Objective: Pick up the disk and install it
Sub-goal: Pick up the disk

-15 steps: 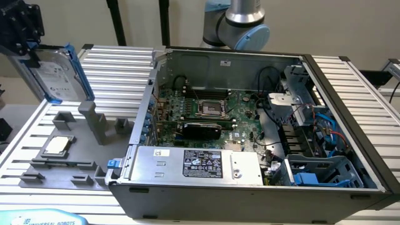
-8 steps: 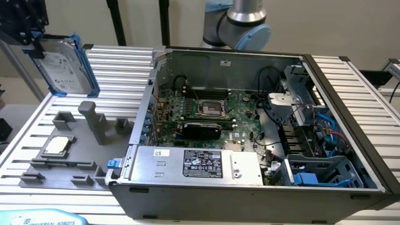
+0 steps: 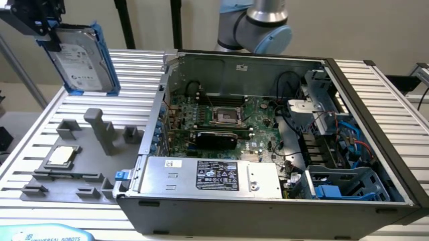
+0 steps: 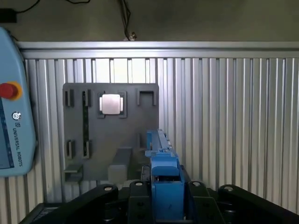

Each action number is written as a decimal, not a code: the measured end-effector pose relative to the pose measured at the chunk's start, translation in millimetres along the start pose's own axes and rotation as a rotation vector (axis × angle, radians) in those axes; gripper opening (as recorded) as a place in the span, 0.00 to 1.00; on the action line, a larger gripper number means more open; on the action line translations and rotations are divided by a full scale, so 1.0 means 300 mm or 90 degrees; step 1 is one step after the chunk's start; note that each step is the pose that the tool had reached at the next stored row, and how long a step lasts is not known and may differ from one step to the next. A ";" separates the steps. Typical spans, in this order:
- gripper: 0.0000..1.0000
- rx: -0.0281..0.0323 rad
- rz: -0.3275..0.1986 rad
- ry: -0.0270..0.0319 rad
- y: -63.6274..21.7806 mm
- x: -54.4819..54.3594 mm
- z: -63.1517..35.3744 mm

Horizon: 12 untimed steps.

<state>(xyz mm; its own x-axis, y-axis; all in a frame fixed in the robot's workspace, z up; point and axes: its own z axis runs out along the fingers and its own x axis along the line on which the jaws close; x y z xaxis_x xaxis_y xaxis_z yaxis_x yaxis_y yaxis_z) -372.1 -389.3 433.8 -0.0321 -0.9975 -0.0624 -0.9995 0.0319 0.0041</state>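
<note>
The disk point(image 3: 84, 57), a silver-grey hard drive with a white label in a blue carrier bracket, hangs upright in the air above the ribbed table at the exterior view's far left. My gripper point(image 3: 45, 24) is shut on its upper end. In the wrist view the blue edge of the disk point(image 4: 162, 163) stands between my black fingers point(image 4: 135, 196), high over the grey fixture plate point(image 4: 112, 140).
The open computer case point(image 3: 375, 120) fills the exterior view's right, with a blue drive bay point(image 3: 342, 183) at its near corner and a silver box point(image 3: 208, 175) in front. The fixture plate point(image 3: 40, 188) carries a CPU chip point(image 3: 60, 155). A teach pendant point(image 4: 14, 116) lies beside it.
</note>
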 end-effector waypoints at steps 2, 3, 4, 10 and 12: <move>0.33 -0.0002 0.000 -0.0025 -0.030 0.002 -0.023; 0.33 -0.0001 0.000 -0.0036 -0.045 0.004 -0.034; 0.33 -0.0001 0.000 -0.0048 -0.061 0.005 -0.047; 0.33 -0.0003 0.000 -0.0106 -0.152 0.015 -0.115; 0.33 -0.0004 0.000 -0.0124 -0.183 0.020 -0.138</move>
<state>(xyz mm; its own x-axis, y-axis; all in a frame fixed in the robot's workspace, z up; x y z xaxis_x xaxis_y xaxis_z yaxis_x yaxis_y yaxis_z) -317.3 -399.5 474.5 -0.0321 -0.9961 -0.0818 -0.9995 0.0319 0.0047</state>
